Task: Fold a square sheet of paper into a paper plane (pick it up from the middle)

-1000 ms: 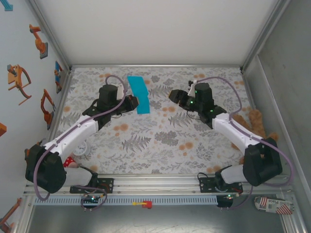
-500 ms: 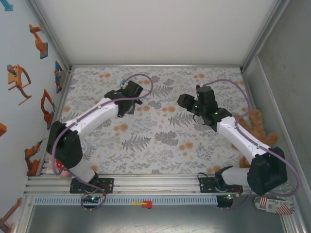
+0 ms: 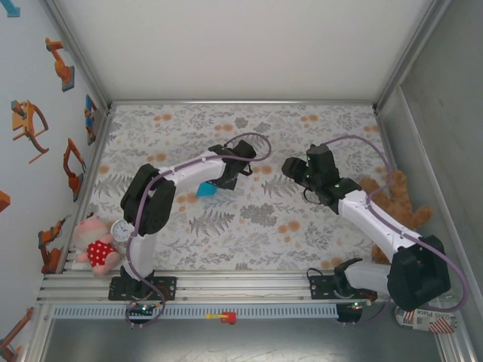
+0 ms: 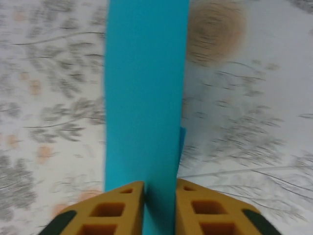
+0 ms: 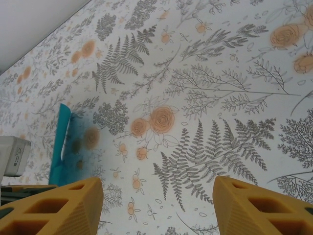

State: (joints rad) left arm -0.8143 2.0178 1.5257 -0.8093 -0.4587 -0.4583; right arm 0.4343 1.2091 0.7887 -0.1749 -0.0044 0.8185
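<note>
Your left fingers (image 4: 120, 208), blocky yellow pads, straddle a smooth, narrow turquoise strip, the folded sheet of paper (image 4: 146, 88), low over the middle of the floral-cloth counter (image 3: 249, 219), probably to lay it flat. Whether they pinch it or sit loose, you cannot tell. Your right fingers (image 5: 63, 205) are spread and empty nearby, seemingly ready to help.

The overhead view is bright and evenly lit, its shadows faint. The left wrist view is blurred, smearing the patterned surface (image 4: 254, 147); the right one is sharp.
</note>
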